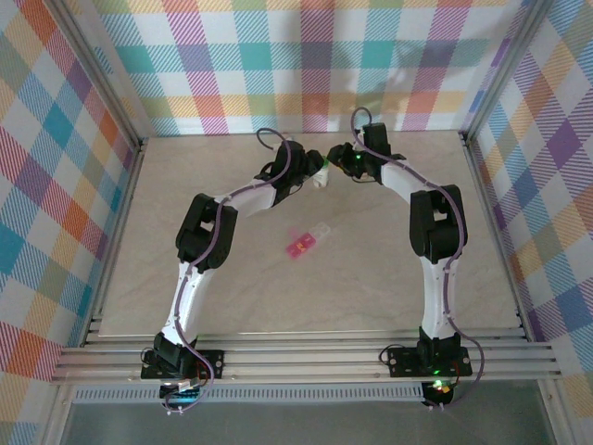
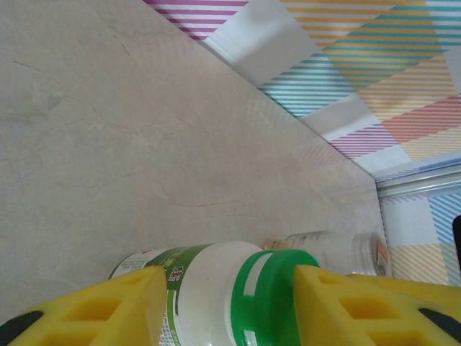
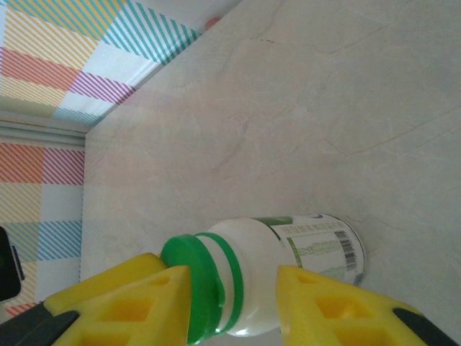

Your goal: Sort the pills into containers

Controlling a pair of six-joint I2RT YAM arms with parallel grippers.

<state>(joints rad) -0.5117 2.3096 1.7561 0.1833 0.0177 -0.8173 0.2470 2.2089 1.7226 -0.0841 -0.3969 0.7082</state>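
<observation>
A white bottle [image 1: 320, 177] with a green cap [image 2: 272, 292] stands upright at the far middle of the table [image 1: 371, 278]. Both grippers meet over it. My left gripper [image 2: 230, 310] stands open, its yellow fingers [image 2: 108, 310] spanning the bottle [image 2: 212, 288] lengthwise, one over the label, the other against the cap top. My right gripper [image 3: 234, 306] is open too, one finger over the cap [image 3: 196, 277], the other over the body [image 3: 266, 267]. A smaller translucent bottle [image 2: 328, 251] stands just behind. The pink pill box [image 1: 302, 244] lies mid-table. The pills are out of view.
The checked back wall [image 1: 306, 65] rises close behind the two bottles, with side walls and metal posts [image 1: 482, 176] left and right. Bare table stretches around the pill box and toward the arm bases [image 1: 181, 362].
</observation>
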